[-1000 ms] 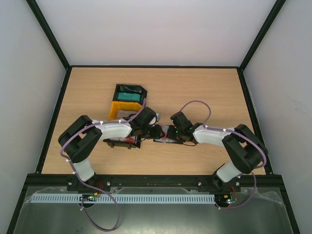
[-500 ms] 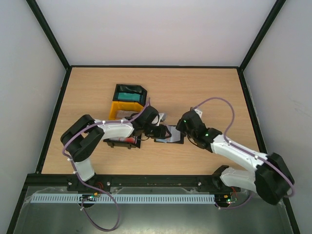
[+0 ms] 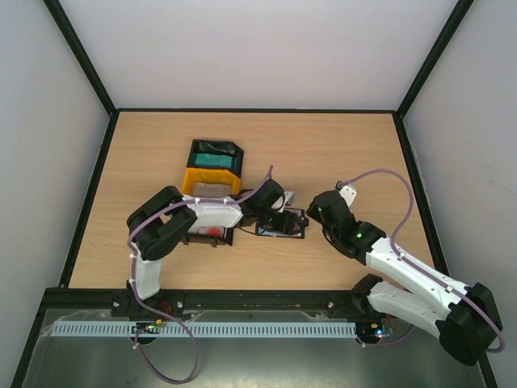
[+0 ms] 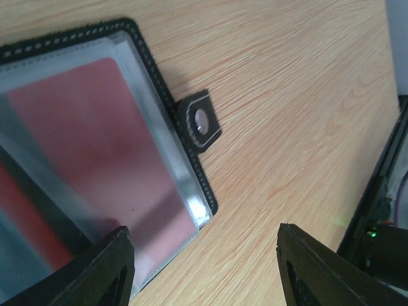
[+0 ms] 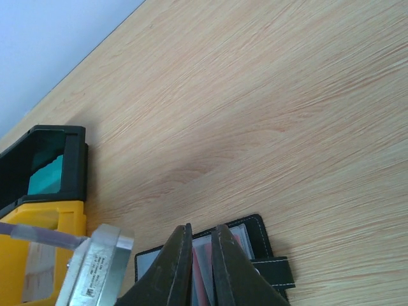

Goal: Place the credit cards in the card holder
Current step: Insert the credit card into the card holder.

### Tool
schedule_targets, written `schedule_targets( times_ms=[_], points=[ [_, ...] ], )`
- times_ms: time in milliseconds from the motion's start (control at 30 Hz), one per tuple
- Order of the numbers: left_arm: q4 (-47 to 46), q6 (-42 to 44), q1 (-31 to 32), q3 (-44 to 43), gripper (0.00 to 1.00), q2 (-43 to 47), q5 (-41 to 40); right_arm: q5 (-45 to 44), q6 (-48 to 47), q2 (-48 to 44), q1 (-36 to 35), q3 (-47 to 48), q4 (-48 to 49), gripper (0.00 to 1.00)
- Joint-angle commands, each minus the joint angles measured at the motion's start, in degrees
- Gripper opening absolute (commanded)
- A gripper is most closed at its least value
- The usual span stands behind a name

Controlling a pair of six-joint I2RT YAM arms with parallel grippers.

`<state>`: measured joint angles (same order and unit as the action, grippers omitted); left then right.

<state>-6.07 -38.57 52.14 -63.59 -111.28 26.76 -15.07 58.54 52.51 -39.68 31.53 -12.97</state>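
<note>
Lying open on table (image 3: 339, 145): card holder (image 3: 282, 223), red card (image 4: 95, 146) inside.
Left gripper (image 4: 204, 268) spread wide, empty; right gripper (image 5: 203, 255) nearly closed, empty.

No legible text; sticker (image 5: 95, 278) on left arm hardware too blurred to read.

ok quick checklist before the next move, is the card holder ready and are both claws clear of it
1. Card holder lying open on the table: ok.
2. Red card seated behind the clear pocket: ok.
3. Left claw open and empty, over the holder's corner: ok.
4. Right claw empty, fingers nearly together in the air beside the holder: ok.
5. More cards ready, teal stack in the black tray: ok.
6. Free pocket for the next card: cannot tell.
</note>
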Motion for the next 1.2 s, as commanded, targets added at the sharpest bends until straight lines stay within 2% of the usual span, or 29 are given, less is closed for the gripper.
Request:
schedule_targets(
  times_ms=[0,200,400,533,767,900,1067,1167],
  points=[
    [3.1,2.0,0.3,-1.1,0.64,0.4,-2.6,-2.7,0.9,-1.3,-0.2,-0.5,-3.1,0.11],
    [10.8,5.9,0.2,-2.8,0.76,9.3,-9.6,0.0,-1.1,-1.0,-0.2,0.4,-2.5,0.14],
    [29.3,7.2,0.1,-3.6,0.99,16.3,-27.5,3.1,-1.9,0.2,-0.1,0.0,-0.9,0.17],
    [34.4,6.5,0.0,1.0,1.0,22.9,-36.0,4.3,-1.5,0.9,-0.2,-0.8,0.5,0.18],
    [36.2,0.6,-1.6,10.7,0.99,32.9,-42.5,5.3,0.0,1.5,-0.2,-2.3,2.1,0.18],
    [33.7,-1.9,-4.5,14.3,0.94,34.1,-38.1,6.4,0.9,1.9,-0.2,-3.3,3.4,0.18],
    [30.4,-1.0,-7.7,16.1,0.82,31.2,-30.6,6.8,0.7,3.0,-0.2,-3.1,2.8,0.18],
    [29.9,-0.4,-8.6,16.3,0.8,29.5,-28.5,6.8,1.0,3.0,-0.2,-3.2,2.8,0.18]
  ],
)
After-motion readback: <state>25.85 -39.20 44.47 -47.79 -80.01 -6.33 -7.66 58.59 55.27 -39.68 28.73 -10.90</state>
